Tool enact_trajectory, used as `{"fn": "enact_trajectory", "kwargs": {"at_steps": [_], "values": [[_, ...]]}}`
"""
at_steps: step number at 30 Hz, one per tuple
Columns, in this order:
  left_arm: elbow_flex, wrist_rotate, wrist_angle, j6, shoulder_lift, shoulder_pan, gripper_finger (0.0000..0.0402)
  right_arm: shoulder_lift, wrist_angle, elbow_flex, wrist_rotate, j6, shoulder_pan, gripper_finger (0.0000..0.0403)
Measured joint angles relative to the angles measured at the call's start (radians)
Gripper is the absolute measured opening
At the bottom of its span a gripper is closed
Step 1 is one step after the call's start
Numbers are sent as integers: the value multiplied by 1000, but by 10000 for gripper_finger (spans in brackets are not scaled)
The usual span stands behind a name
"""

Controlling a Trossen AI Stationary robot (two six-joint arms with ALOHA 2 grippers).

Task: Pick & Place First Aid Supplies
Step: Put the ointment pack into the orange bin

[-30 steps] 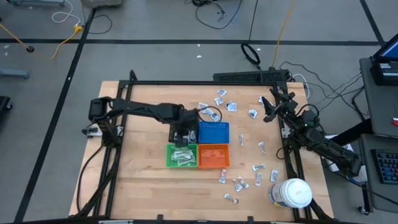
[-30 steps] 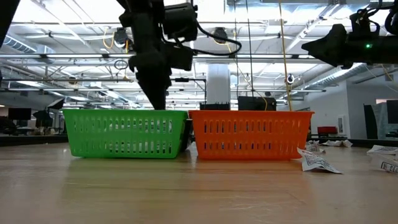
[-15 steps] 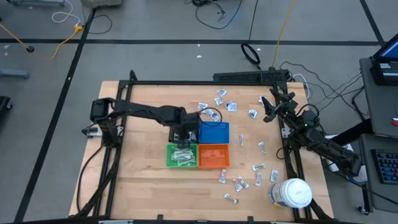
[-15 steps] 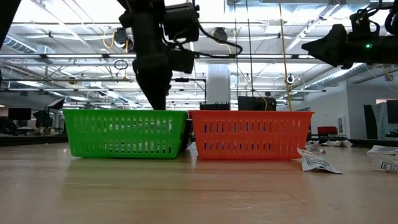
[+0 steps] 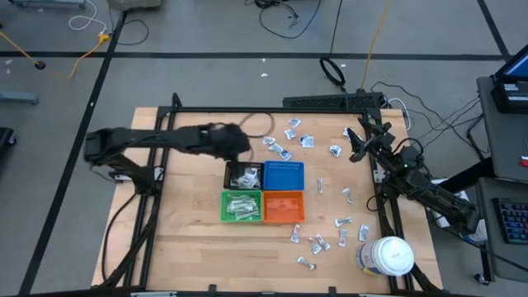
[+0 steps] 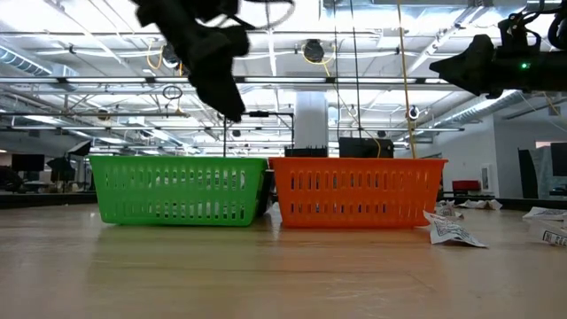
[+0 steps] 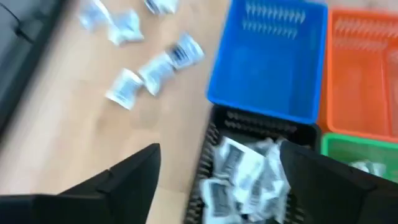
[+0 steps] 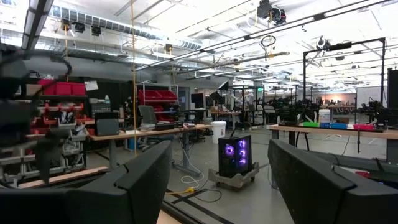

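Above black bin (image 5: 244, 175), blurred left tool (image 5: 233, 143).

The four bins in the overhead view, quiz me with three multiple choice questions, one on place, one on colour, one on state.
1. Where is the white jar?
A. near right table corner
B. inside the blue bin
C. beside the left arm

2. Which bin touches the green bin's right side?
A. black
B. orange
C. blue

3. What is the blue bin's state?
A. heaped with packets
B. tipped over
C. empty

Answers: 1 A, the jar stands at the table's corner below the right arm. 2 B, the orange bin adjoins it. 3 C, only its bare floor shows.
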Motion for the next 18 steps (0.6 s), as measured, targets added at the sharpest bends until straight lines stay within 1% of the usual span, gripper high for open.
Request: {"fn": "enact_trajectory", "kwargs": {"at_steps": [5,10,13,18], "values": [[-244,-4,245,68,-233,8,361,0,0,0,0,0,0,263],[-508,-18,472,155,-502,8,369,0,0,0,0,0,0,263],[-636,-21,557,191,-654,9,367,0,0,0,0,0,0,263],[-816,-34,666,192,-876,9,365,0,0,0,0,0,0,263]]}}
